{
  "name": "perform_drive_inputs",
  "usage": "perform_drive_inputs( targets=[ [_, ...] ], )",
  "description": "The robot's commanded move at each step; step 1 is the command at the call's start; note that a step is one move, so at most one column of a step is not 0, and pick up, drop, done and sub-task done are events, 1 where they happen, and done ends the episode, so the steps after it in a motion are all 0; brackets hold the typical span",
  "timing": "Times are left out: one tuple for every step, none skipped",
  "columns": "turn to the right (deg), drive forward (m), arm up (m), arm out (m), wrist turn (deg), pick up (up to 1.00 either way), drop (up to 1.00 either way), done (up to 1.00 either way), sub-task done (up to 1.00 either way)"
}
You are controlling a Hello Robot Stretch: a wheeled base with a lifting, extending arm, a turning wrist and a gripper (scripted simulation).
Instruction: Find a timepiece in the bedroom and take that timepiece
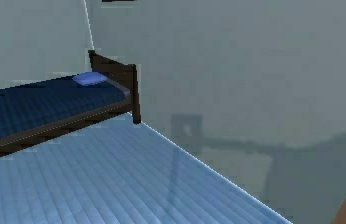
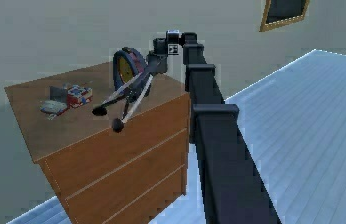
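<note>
**A:** Where is the clock?

**B:** On the dresser, toward the end of its top at the arm side view's right. It is a round clock with a yellow face and a dark red rim, and it stands on edge. The arm stretches out to it. The jaws are right at the clock, and the thin fingers slant down past its lower edge toward the wood.

**A:** Do the jaws have it?

**B:** No. The clock sits at or behind them with the dresser top under it. The jaws stand open with nothing between the tips.

**A:** How should it handle?

**B:** I would guess it is light and stiff, a thin hard disc. The rim looks smooth, so it is probably slippery, and the face may be glass. Standing on edge, it would tip at a slight nudge. I would take it across the thin body, front and back, near the middle, then lift straight up.

**A:** Is anything in the way?

**B:** A small grey thing and a red, white and blue thing lie near the other end, well apart from the clock. The forward view shows a bed, so this is likely the bedroom.
</note>
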Motion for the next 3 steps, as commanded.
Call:
perform_drive_inputs(
  targets=[
    [0.0, 0.0, 0.0, 0.0, 45.0, 0.0, 0.0, 0.0, 0.0],
    [0.0, 0.0, 0.0, 0.0, 45.0, 0.0, 0.0, 0.0, 0.0],
    [0.0, 0.0, 0.0, 0.0, 3.0, 0.0, 0.0, 0.0, 0.0]
  ],
)
